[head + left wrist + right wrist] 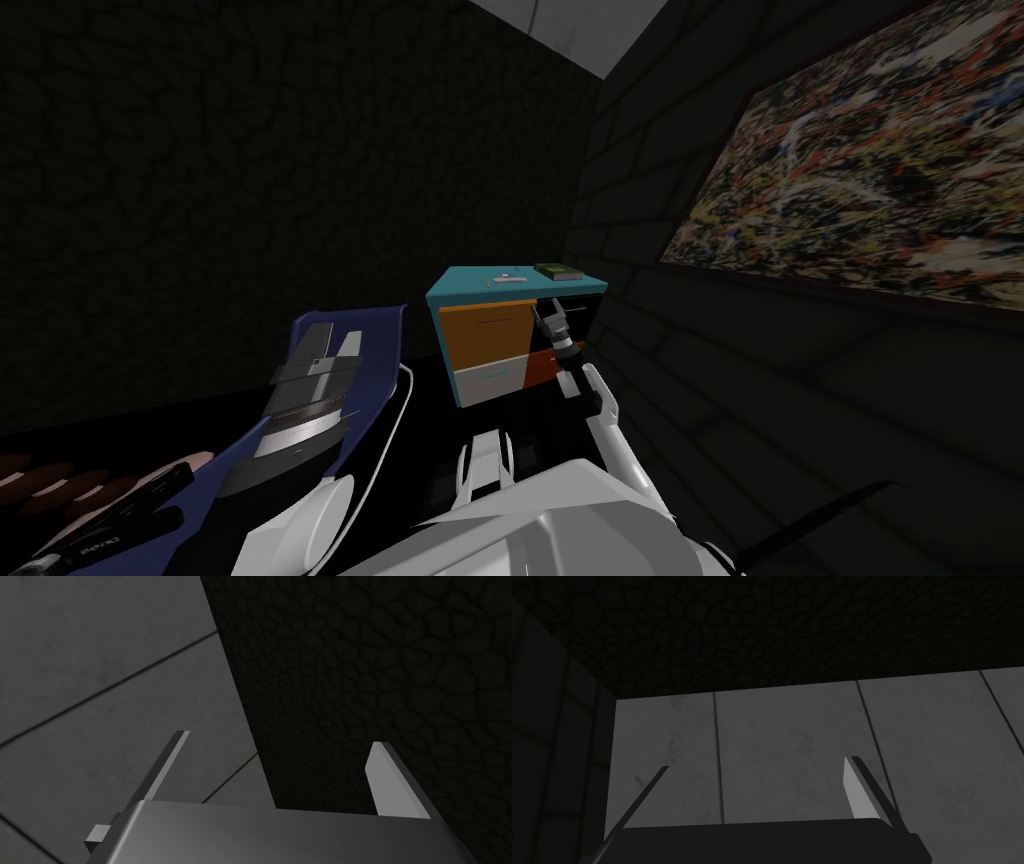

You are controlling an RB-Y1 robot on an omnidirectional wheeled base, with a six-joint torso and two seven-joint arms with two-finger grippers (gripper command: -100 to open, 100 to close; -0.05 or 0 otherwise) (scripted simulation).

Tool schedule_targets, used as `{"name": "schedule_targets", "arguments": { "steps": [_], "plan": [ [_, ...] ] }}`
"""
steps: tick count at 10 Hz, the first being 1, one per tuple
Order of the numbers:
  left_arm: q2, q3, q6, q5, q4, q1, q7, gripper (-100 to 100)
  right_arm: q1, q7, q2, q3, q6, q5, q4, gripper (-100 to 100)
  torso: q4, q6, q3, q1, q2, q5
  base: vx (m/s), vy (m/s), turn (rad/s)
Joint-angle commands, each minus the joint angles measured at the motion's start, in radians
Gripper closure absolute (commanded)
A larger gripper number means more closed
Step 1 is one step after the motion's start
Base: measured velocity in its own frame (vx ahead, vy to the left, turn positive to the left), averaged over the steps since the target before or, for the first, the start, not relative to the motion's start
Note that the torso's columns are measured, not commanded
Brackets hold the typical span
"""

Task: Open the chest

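The right end effector (549, 318), released, sits just beside the chest's (460, 285) orange drawer (485, 340); the left end effector (280, 738) is released too. The drawer looks rigid and should slide, so hook its thin front handle (493, 322).

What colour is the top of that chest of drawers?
The chest's top is teal; the head view shows it best.
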Motion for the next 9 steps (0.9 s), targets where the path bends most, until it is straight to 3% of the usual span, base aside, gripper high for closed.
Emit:
{"name": "schedule_targets", "arguments": {
  "steps": [1,2,5,6,9],
  "plan": [
    [0.0,0.0,0.0,0.0,0.0,0.0,0.0,0,-0.023,0.077,0.003,-0.009,-0.006,0.027,0.042,-100,0.0,0.0,0.001,0.001,0.001,0.0,0.006,0.103,-0.035],
    [0.0,0.0,0.0,0.0,0.0,0.0,0.0,0,-0.023,0.087,0.003,-0.009,-0.006,0.027,0.042,-100,0.0,0.0,0.0,-0.001,0.001,0.0,0.014,0.046,0.009],
    [0.0,0.0,0.0,0.0,0.0,0.0,0.0,0,-0.063,0.179,0.008,-0.024,-0.009,0.077,0.114,-100,0.0,0.0,0.0,0.0,0.0,0.0,0.011,0.093,-0.055],
    [0.0,0.0,0.0,0.0,0.0,0.0,0.0,0,-0.063,0.206,0.008,-0.024,-0.009,0.077,0.114,-100,0.0,0.0,0.0,0.001,0.0,0.0,0.004,0.109,-0.03],
    [0.0,0.0,0.0,0.0,0.0,0.0,0.0,0,-0.1,0.293,0.014,-0.041,-0.011,0.127,0.19,-100,0.0,0.0,0.0,-0.002,0.0,-0.001,0.016,0.102,-0.056]
  ]
}}
